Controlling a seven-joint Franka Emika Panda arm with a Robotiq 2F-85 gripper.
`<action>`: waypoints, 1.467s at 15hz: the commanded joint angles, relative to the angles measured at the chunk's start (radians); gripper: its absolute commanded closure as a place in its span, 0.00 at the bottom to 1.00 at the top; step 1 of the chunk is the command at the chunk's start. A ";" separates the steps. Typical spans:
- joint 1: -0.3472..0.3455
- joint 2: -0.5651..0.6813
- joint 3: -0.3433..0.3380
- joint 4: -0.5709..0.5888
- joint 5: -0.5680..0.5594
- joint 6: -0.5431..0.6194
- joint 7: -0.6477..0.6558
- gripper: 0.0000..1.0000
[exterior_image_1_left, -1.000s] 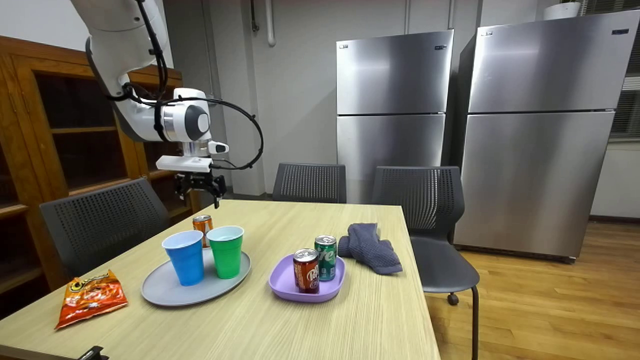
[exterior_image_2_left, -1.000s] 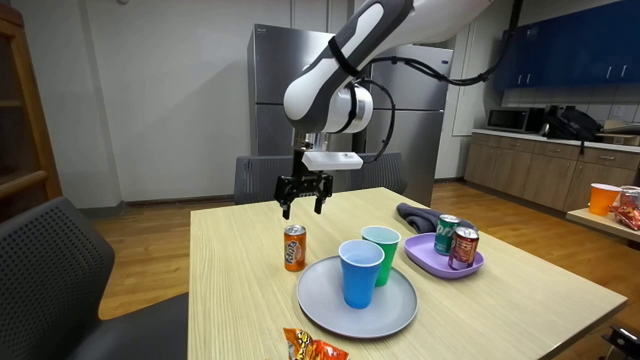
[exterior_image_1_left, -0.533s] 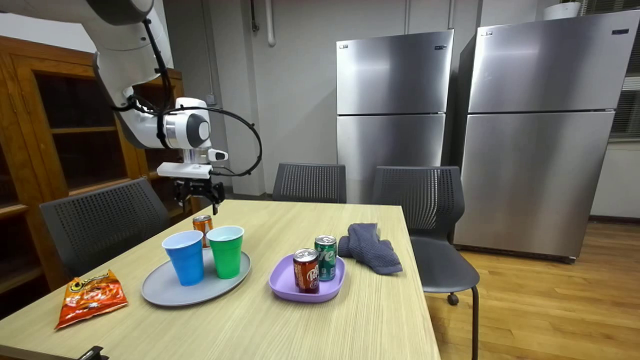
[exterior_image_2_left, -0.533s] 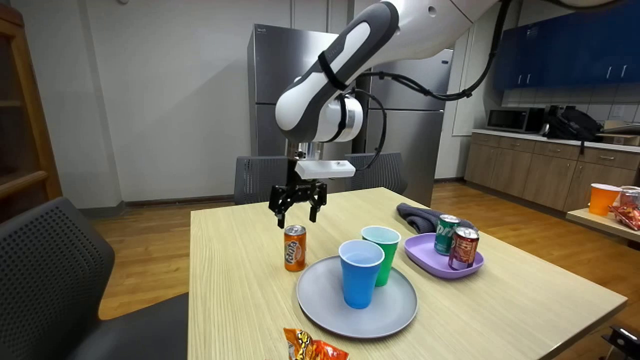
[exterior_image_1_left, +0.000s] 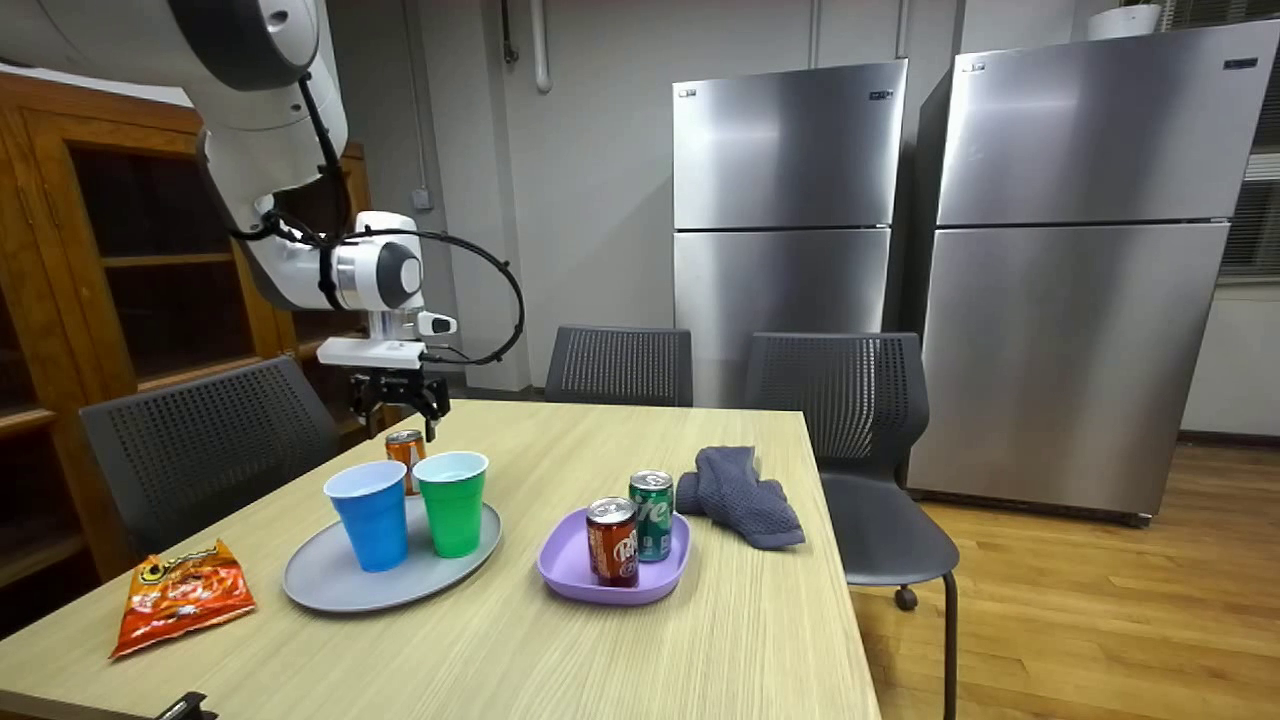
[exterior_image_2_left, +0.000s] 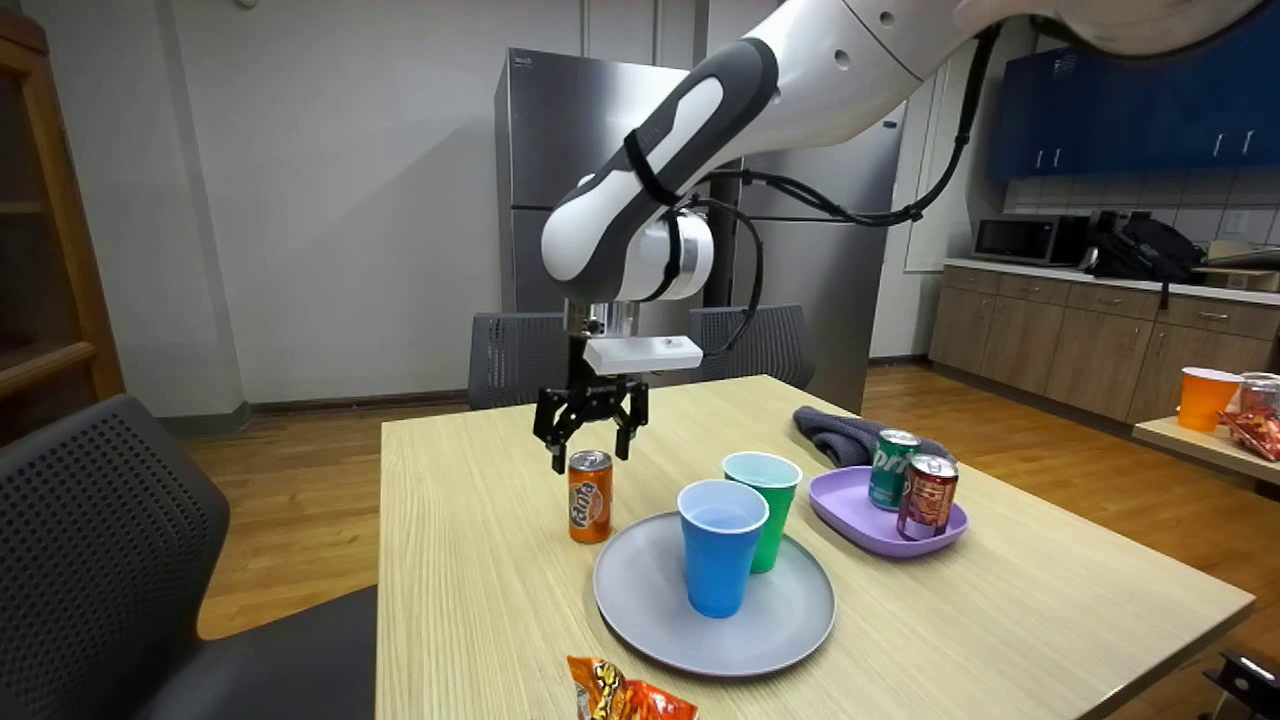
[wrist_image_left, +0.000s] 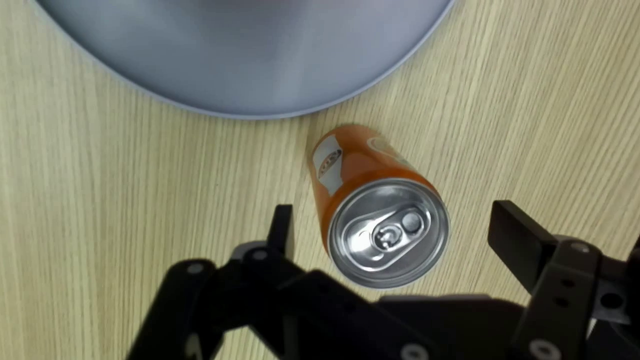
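The gripper hangs pointing down over the Fanta can, its fingers spread wide on either side of the lid and clamped on nothing; the wrist view shows the table between each fingertip and the can. The can stands upright toward the table's corner that lies between the gray mesh chair and the refrigerators, just beside the rim of the gray plate, with a narrow strip of tabletop between. The likeliest trouble is a knock: the spare room at either side of the lid looks slim, so a small sideways error in any descent could set a fingertip on the rim and tip the can. A topple toward the plate would threaten the blue plastic cup and green plastic cup, which stand close together there and, being tall and probably light, could go over. A topple the other way could send the can rolling toward the table's edge. Height is the second weak point. In both exterior views the fingertips reach only about to the lid, so closing here would probably pinch just the tapered top, and the can could slip or twist free. Too hard a squeeze might dent the thin wall; how full the can is cannot be told.
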 joint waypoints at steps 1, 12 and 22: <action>0.024 0.038 -0.020 0.073 -0.013 -0.060 -0.007 0.00; 0.054 0.069 -0.053 0.114 -0.055 -0.092 -0.002 0.00; 0.061 0.085 -0.060 0.130 -0.069 -0.100 -0.001 0.42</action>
